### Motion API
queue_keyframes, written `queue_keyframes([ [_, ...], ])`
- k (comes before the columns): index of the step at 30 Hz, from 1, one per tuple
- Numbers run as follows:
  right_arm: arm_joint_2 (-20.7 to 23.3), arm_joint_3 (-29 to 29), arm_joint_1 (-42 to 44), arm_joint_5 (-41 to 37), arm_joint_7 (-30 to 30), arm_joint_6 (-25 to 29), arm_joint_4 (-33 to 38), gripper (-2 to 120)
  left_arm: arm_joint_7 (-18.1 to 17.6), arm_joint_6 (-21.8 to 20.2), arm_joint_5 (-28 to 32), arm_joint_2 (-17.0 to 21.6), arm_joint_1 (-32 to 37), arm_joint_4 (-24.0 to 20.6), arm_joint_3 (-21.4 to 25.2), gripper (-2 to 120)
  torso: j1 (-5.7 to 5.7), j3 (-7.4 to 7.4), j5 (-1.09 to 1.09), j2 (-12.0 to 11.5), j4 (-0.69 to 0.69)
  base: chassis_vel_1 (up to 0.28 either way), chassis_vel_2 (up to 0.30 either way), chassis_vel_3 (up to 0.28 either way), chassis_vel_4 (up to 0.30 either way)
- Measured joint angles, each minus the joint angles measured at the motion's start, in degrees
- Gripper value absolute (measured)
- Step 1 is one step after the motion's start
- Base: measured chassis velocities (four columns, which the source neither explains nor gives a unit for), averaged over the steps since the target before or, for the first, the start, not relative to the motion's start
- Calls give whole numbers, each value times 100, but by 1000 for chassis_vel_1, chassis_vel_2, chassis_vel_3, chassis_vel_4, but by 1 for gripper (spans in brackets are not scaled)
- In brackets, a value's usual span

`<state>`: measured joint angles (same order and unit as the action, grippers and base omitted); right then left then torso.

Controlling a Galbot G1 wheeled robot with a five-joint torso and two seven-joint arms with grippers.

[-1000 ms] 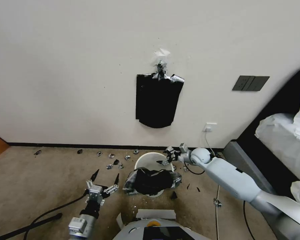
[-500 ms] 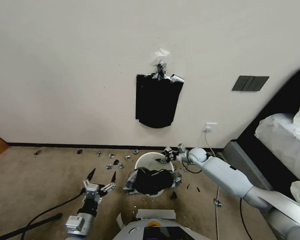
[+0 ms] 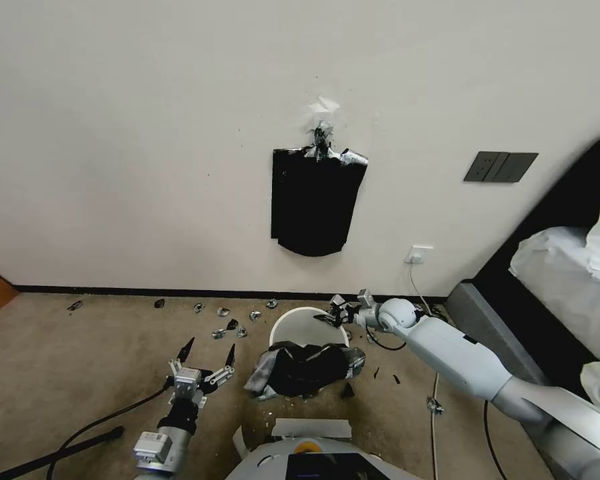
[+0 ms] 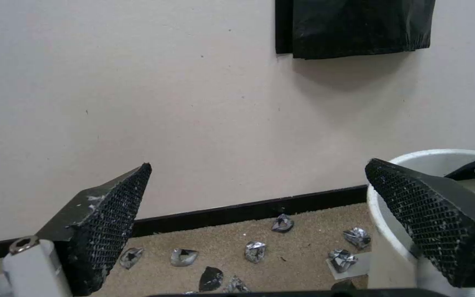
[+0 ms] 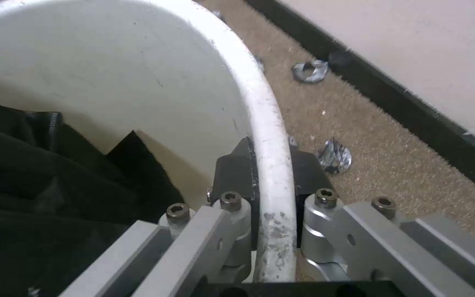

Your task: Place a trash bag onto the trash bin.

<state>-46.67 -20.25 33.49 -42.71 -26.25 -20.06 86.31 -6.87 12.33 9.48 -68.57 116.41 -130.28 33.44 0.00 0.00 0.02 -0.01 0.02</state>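
The cream-white trash bin stands on the carpet near the wall. The crinkled black trash bag droops over its near side and down toward the floor. My right gripper is shut on the bin's far right rim, with one finger inside and one outside. Part of the bag lies inside the bin below that grip. My left gripper hovers open over the carpet left of the bin, holding nothing. Its fingers are spread wide, and the bin's rim shows beside one of them.
A flat black sheaf of bags is taped to the wall above the bin. Small black and silver scraps litter the carpet by the baseboard. A bed with white bedding stands at the right. A black cable runs along the floor at the left.
The bin's open top now tips more toward me under the right gripper's hold. The bag has slid lower on the near side. The left gripper drew back slightly to the left.
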Motion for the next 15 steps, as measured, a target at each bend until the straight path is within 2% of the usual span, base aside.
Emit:
queue_keyframes([
  [4, 115, 179, 163, -278, 380, -136, 299, 5, -1, -11, 10, 7, -33, 3, -40, 100, 0, 0, -1, 0, -1, 0, 0, 0, 0],
  [8, 379, 708, 792, -914, 1213, -320, 1024, 5, -3, -67, 68, 54, -128, 11, -101, 100, 0, -1, -2, 0, -2, 0, 0, 0, 0],
  [12, 442, 902, 1106, -1113, 1607, -366, 1316, 5, -3, -92, 94, 89, -168, 11, -115, 100, 0, 0, 0, 0, -3, 0, 0, 0, 0],
  [15, 427, 1466, 1806, -1550, 2720, -537, 2015, 5, -9, -142, 123, 129, -241, 2, -169, 100, 0, 0, -2, 0, -1, 0, 0, 0, 0],
])
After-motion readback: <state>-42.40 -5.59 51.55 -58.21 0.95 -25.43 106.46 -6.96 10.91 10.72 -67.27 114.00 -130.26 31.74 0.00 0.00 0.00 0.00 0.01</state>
